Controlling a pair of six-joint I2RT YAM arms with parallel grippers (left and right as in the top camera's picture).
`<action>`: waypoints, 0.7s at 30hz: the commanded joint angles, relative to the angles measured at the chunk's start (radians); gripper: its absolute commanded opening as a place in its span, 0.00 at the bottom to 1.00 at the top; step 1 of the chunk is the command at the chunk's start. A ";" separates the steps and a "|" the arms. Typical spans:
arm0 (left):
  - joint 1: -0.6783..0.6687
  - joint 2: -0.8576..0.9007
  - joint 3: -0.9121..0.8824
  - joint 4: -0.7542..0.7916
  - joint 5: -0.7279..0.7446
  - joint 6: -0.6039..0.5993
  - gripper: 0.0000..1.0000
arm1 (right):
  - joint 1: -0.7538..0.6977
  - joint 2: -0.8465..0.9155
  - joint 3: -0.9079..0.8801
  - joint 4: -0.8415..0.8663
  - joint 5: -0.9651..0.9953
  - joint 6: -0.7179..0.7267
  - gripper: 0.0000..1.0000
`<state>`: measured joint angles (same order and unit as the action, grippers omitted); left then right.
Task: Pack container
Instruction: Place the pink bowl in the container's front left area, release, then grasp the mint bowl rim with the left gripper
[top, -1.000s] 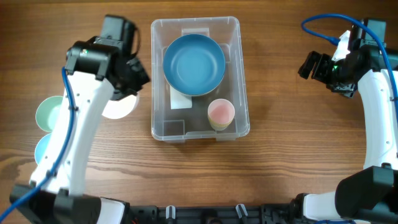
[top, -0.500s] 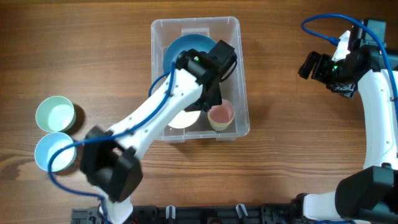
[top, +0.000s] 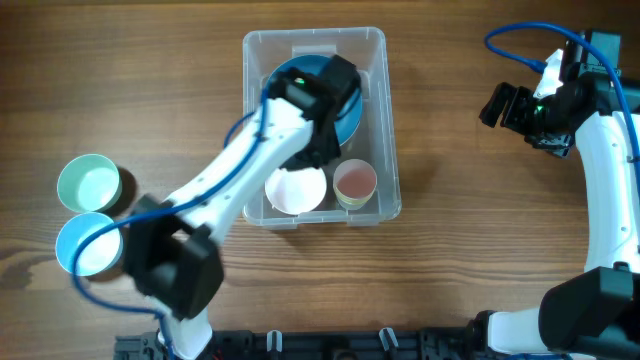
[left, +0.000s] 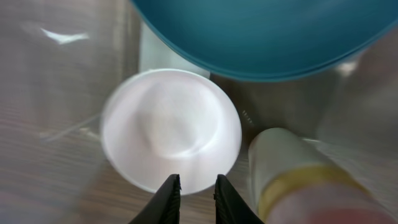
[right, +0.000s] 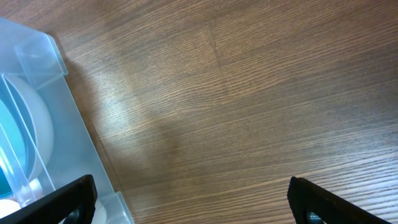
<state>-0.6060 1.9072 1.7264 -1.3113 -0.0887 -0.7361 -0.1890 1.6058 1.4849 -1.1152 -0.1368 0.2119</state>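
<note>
The clear plastic container (top: 390, 120) stands at the table's centre. It holds a large blue bowl (top: 350, 112), a white bowl (top: 295, 190) at its front left and a pink-and-yellow cup (top: 354, 183) at its front right. My left gripper (top: 318, 155) is inside the container, just above the white bowl. In the left wrist view its fingers (left: 197, 186) are a narrow gap apart over the edge of the white bowl (left: 171, 130), gripping nothing, with the blue bowl (left: 261, 31) and the cup (left: 305, 174) beside it. My right gripper (top: 500, 105) is open and empty to the right of the container.
A pale green bowl (top: 88, 183) and a light blue bowl (top: 85, 245) sit on the wooden table at the far left. The right wrist view shows the container's corner (right: 43, 124) and bare wood between the wide-open fingers (right: 193, 199).
My left arm swung from the table's left side into the container with the white bowl. The bowl now lies on the container floor at the front left. The right arm has not moved.
</note>
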 joint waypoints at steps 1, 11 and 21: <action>0.163 -0.271 0.023 -0.017 -0.115 0.026 0.41 | 0.000 0.009 -0.005 -0.001 0.009 -0.010 1.00; 0.909 -0.127 -0.008 0.019 -0.110 0.131 0.84 | 0.001 0.009 -0.005 0.000 0.009 -0.010 1.00; 0.960 0.360 -0.008 0.142 -0.092 0.183 0.77 | 0.001 0.009 -0.005 -0.014 0.009 -0.027 1.00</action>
<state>0.3492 2.2135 1.7233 -1.1728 -0.1936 -0.5747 -0.1890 1.6058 1.4849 -1.1229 -0.1345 0.2092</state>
